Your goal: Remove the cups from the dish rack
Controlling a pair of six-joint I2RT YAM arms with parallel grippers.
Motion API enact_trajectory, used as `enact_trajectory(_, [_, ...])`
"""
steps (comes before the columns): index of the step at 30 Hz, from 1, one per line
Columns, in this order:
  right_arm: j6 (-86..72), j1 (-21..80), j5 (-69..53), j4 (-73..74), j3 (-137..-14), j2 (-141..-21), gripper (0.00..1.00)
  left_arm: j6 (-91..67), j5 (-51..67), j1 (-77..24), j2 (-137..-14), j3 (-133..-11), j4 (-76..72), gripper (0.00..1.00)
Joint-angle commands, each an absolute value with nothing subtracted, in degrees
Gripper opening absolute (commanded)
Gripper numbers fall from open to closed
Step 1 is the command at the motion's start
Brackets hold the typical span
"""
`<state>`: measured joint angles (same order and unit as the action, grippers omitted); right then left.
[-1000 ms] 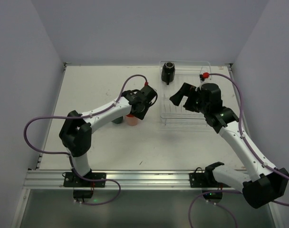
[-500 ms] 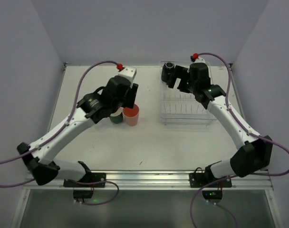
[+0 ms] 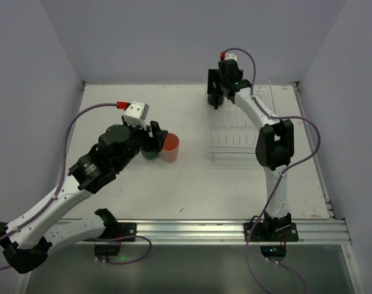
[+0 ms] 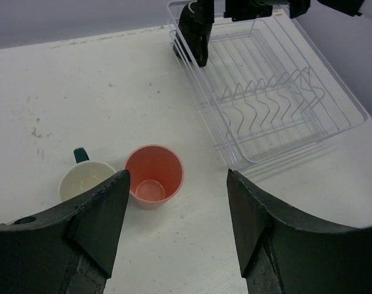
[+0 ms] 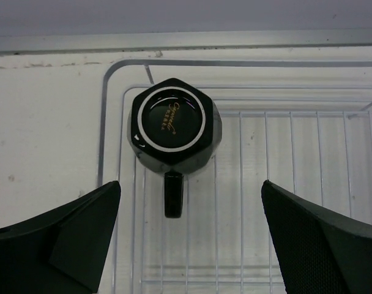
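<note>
Progress looks partial. The taller salmon-pink plastic tumbler (image 4: 153,182) and the small dark teal cup with a pale inside (image 4: 88,180) stand upright and just beside each other on the white desk (image 4: 82,92), well apart from the transparent rectangular dish rack with thin ribbed dividers (image 4: 278,104).

The glossy black six-sided cup (image 5: 174,125) sits in the rack's far left corner, so it has yet to come out. I can find no clear cups in any view.

The black cup's long axis is vertical. Its handle points towards the near side of the rack, along the floor wires. Its base faces up.

The right end effector (image 5: 192,245) hangs directly above it, spread wide and holding nothing. The left end effector (image 4: 177,226) is partly open and empty, above the two unloaded cups.
</note>
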<state>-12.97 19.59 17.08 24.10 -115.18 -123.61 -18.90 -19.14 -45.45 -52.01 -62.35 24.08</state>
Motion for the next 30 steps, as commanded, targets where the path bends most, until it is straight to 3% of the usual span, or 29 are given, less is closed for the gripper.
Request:
enact_trajectory(1, [-9.2, 18.8, 18.5, 24.8, -121.0, -126.9, 0.99, -20.6, -15.5, -45.4, -51.9, -60.0, 16.5, 0.69])
enact_trajectory(30, [-7.5, 18.4, 12.7, 29.0, -137.8, -143.2, 0.99, -19.0, -13.2, -45.4, -50.5, -53.4, 10.0, 0.70])
